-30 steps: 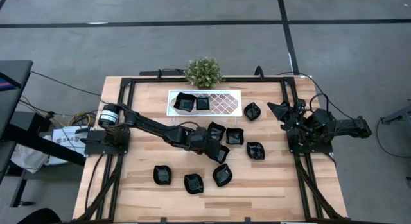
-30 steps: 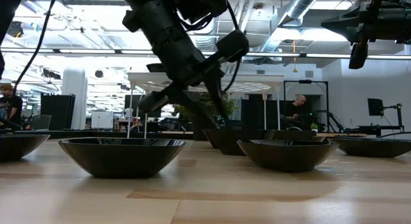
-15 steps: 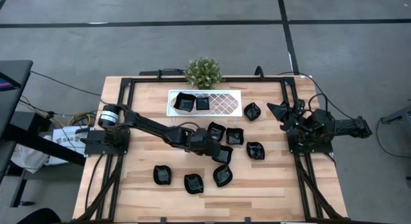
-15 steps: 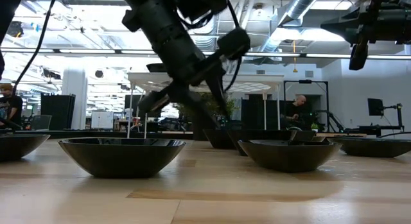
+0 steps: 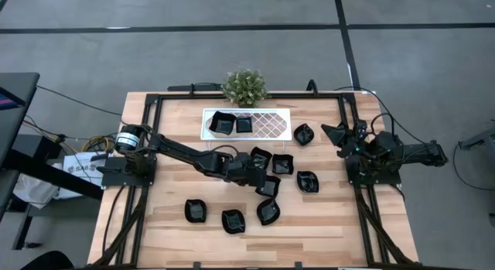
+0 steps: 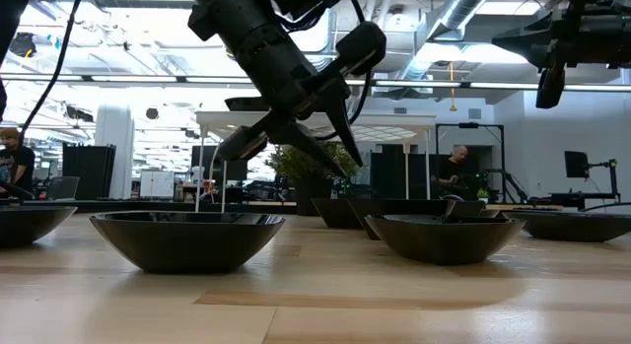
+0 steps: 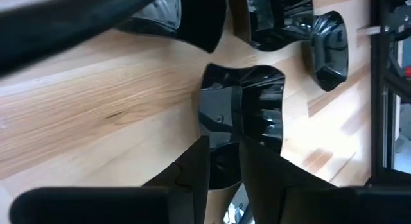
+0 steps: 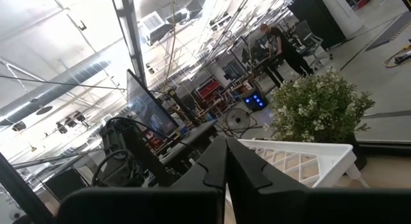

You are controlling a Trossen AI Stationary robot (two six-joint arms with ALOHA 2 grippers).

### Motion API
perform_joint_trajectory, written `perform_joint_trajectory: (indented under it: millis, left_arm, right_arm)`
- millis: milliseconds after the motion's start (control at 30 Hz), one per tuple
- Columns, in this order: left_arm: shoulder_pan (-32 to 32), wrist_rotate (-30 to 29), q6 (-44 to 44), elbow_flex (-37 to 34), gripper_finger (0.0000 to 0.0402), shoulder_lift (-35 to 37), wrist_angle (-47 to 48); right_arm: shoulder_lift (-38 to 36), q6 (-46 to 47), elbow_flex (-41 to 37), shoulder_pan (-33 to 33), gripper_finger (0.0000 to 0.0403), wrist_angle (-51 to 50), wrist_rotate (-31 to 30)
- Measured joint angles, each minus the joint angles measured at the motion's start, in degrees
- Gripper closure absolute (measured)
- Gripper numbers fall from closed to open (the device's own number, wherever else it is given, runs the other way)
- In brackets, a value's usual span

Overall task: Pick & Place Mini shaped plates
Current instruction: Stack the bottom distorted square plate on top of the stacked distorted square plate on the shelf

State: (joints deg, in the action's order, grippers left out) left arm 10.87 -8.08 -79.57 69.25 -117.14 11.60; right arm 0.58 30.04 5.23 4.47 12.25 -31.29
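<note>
1. The left end effector (image 5: 261, 176) hovers over the middle of the bench (image 5: 174, 189). Its fingers (image 7: 192, 169) stand partly apart. In the low view it (image 6: 286, 155) hangs clear above the dishes, with nothing between its fingers.
2. Just under its tips lies one mini shaped plate (image 5: 268, 186), a glossy black dish with a wavy rim. The left wrist view shows this plate (image 7: 243, 112) resting on the wood, with its near edge showing in the gap between the fingers.
3. Two more black plates sit close by, one (image 5: 260, 157) just beside the end effector on the tray side and a squarer one (image 5: 283, 165) next to it.
4. Farther out, another plate (image 5: 307, 181) lies toward the right arm. One (image 5: 303, 134) sits just beside the tray's right end.
5. Three plates form a row along the near part of the bench, at the left (image 5: 196, 211), in the middle (image 5: 233, 220) and at the right (image 5: 267, 213).
6. The white lattice tray (image 5: 271, 124) stands at the far side of the bench. It holds two plates in its left half, a larger one (image 5: 222, 124) and a small square one (image 5: 244, 124).
7. A small green potted plant (image 5: 245, 86) stands behind the tray.
8. The right end effector (image 5: 332, 133) waits at the right edge of the bench with its fingers closed on nothing, well apart from the plates.
9. In the low view, people show in the room far behind the bench.
</note>
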Motion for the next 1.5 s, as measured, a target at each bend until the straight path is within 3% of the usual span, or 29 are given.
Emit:
perform_joint_trajectory:
  millis: [1367,1500]
  left_arm:
    - [0.0,3.0,-3.3,0.4,0.0316,-6.0,-2.6]
    - [0.0,3.0,-3.8,0.7,0.0337,-6.2,-2.9]
  right_arm:
    - [0.1,0.0,0.0,0.0,0.0403,-0.6,-0.2]
    - [0.1,0.0,0.0,0.0,0.0403,-1.1,-0.2]
